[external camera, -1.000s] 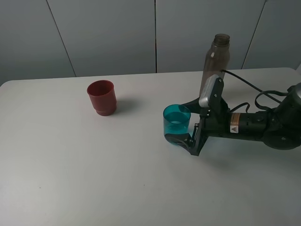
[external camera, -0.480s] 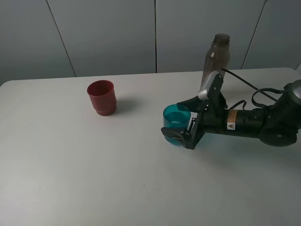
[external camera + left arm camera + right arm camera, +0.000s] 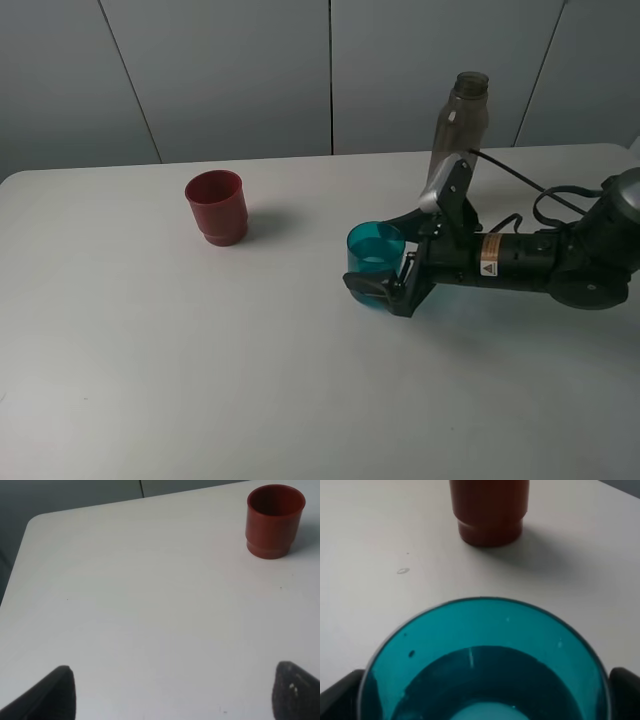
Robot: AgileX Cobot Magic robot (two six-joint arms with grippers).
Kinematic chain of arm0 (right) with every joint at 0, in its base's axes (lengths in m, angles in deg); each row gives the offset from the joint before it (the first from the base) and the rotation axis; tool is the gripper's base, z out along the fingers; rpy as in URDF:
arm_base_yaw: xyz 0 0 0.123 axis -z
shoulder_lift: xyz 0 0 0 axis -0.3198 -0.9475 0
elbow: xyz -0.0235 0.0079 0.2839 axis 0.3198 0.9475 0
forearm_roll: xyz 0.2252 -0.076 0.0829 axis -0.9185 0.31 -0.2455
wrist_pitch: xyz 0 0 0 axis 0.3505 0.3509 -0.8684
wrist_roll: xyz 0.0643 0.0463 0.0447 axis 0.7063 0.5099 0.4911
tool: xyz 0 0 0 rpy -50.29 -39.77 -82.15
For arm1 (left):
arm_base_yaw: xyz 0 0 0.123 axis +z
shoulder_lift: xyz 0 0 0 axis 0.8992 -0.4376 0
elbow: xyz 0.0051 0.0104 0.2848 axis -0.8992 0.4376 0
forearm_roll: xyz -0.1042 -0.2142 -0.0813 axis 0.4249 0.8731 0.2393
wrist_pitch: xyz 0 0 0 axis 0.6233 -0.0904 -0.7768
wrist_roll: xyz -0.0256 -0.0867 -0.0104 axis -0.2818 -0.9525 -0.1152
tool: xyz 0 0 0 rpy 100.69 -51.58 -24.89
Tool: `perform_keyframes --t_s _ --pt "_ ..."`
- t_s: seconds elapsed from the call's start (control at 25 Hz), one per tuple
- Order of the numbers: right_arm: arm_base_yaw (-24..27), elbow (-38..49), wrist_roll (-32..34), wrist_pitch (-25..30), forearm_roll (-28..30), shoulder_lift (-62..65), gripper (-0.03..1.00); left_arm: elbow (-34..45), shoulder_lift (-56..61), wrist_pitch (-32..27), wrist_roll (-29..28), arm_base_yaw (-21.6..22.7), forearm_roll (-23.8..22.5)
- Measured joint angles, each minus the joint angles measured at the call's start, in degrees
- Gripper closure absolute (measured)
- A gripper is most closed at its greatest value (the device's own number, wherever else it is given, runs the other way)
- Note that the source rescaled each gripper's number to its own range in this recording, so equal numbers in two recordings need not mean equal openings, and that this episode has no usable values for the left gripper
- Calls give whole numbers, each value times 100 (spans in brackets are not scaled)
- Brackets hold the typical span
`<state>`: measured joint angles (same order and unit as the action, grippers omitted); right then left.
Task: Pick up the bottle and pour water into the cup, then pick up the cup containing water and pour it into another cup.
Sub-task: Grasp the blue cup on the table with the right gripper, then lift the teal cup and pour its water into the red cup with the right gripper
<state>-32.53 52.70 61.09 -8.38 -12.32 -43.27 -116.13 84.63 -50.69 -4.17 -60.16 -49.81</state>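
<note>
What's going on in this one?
The right gripper reaches in low over the table, jaws wide open on either side of the teal cup, which holds water and stands on the table. The bottle stands upright just behind. The red cup stands apart, further left. The left gripper is open and holds nothing.

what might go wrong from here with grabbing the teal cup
The translucent teal plastic tumbler holds water and sits between the open fingers of the right hand; an uneven squeeze may tip or slosh it. The tall smoky grey-brown plastic bottle stands close behind that arm, so lifting could knock it over.
</note>
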Motion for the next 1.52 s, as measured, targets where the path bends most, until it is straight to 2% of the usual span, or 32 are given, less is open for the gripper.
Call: perform_keyframes --t_s 0.52,0.96,1.04,1.08,1.16,1.24,1.52 --pt "-297 -121 179 367 -544 0 -3 0 0 0 0 0 0" --pt "-309 -121 462 431 -554 0 -2 0 0 0 0 0 0" --pt "-309 -121 472 431 -554 0 9 0 0 0 0 0 0" --pt "-309 -121 472 431 -544 0 20 0 0 0 0 0 0" --pt "-319 -121 472 431 -544 0 48 0 0 0 0 0 0" --pt "-319 -121 423 451 -448 0 86 0 0 0 0 0 0" --pt "-319 -156 196 525 -251 0 88 0 0 0 0 0 0"
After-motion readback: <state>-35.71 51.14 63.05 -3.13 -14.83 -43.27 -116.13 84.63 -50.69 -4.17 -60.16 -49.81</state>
